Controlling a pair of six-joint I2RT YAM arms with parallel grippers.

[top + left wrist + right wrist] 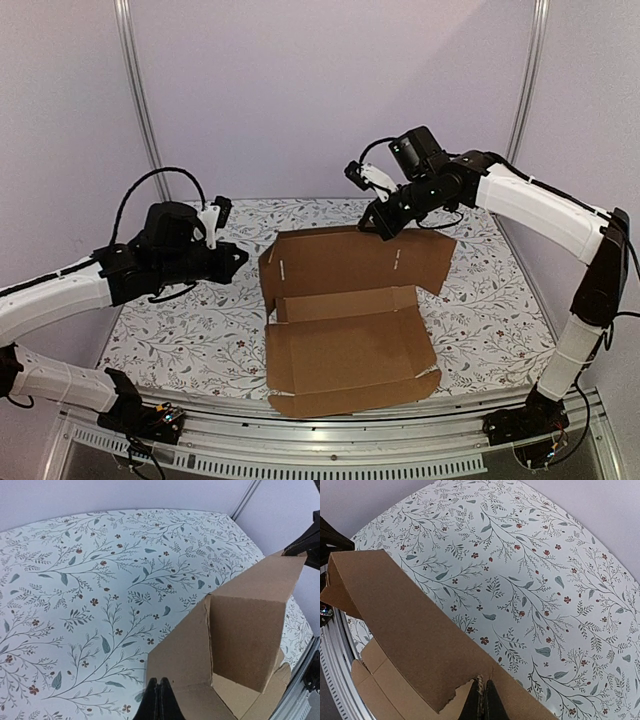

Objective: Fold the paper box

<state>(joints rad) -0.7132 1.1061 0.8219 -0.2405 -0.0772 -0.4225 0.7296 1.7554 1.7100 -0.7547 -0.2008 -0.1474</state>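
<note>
The paper box [350,345] is a brown die-cut cardboard sheet lying mid-table, its base flat and its rear panel raised and leaning. My right gripper [381,229] is shut on the top edge of that rear panel; the right wrist view shows the cardboard [405,620] pinched between the fingers [484,700]. My left gripper [238,258] is shut and empty, right at the box's upright left flap. In the left wrist view its closed tips [159,692] show in front of the left part of the cardboard [245,615].
The table wears a white floral cloth [190,330]. A metal rail [330,445] runs along the near edge. Two frame posts [140,90] stand at the back corners against plain walls.
</note>
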